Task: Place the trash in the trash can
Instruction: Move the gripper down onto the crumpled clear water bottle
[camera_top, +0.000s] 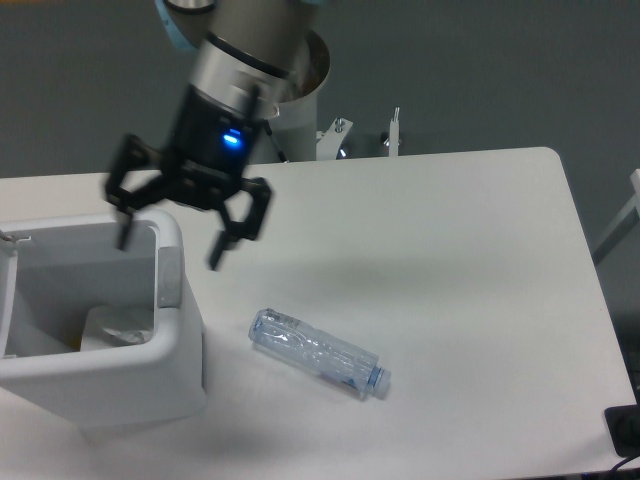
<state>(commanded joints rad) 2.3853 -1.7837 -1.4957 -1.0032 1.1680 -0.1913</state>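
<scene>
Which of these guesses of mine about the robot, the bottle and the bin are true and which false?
1. The fingers are spread apart and hold nothing. True.
2. The crushed bottle already lies inside the trash can. False: it lies on the table, to the right of the can.
3. The bottle lies on its side. True.
4. The trash can is tipped over. False: it stands upright with its opening upward.
5. Something pale sits in the bottom of the can. True, though what it is cannot be told.
6. The gripper hangs directly over the bottle. False: it hangs over the can's right rim.
</scene>
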